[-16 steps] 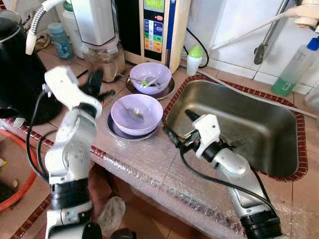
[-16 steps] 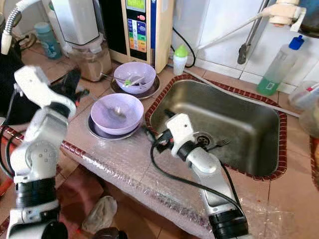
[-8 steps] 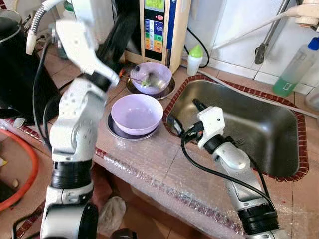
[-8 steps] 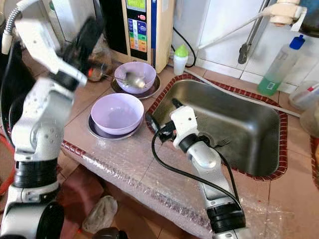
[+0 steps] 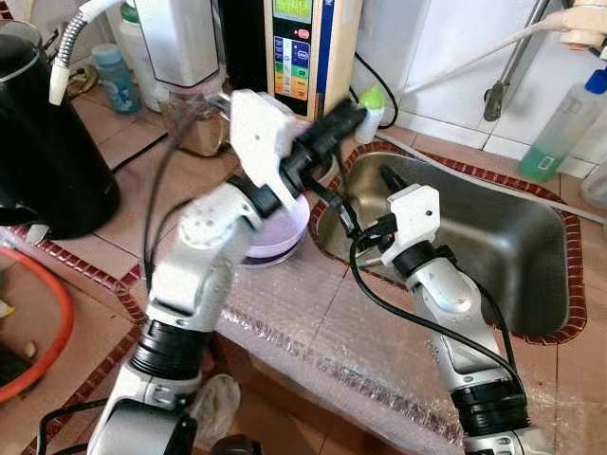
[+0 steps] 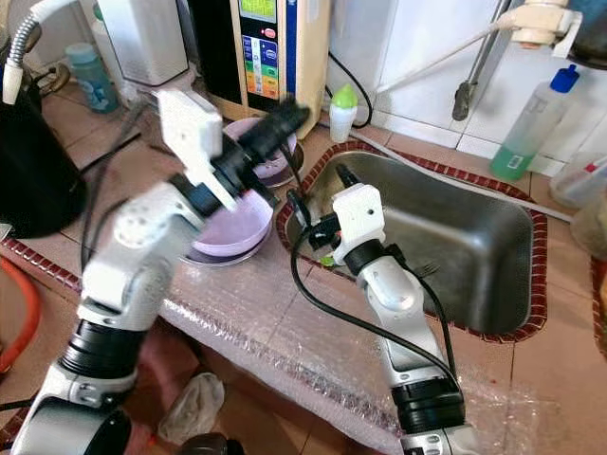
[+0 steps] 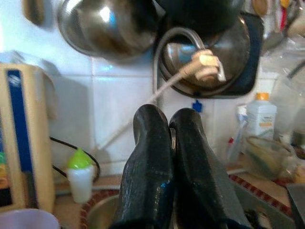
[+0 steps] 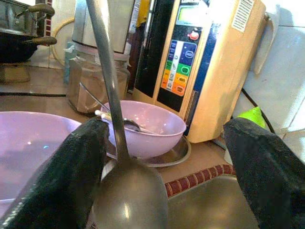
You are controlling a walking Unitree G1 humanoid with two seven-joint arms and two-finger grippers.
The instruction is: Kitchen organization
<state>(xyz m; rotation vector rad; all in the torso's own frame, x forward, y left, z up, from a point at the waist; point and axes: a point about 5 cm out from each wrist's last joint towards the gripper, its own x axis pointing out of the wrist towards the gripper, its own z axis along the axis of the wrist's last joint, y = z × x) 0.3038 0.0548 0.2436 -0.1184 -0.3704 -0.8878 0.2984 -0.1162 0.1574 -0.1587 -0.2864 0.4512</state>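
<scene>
My right gripper (image 8: 167, 162) has its two black fingers (image 8: 71, 181) spread wide apart. Between them, close to the one finger, hangs a metal spoon (image 8: 128, 200), bowl end toward me, handle rising away; whether it touches that finger I cannot tell. Just beyond that finger is the rim of a lilac bowl (image 8: 33, 138). Straight ahead a second lilac bowl (image 8: 147, 129) sits on a metal plate (image 8: 176, 151), utensils lying in it. Behind it stands a cream appliance (image 8: 209, 62) with coloured buttons, and beside that a glass jar (image 8: 95, 81). Below my fingertips lies the sink rim (image 8: 200, 179).
</scene>
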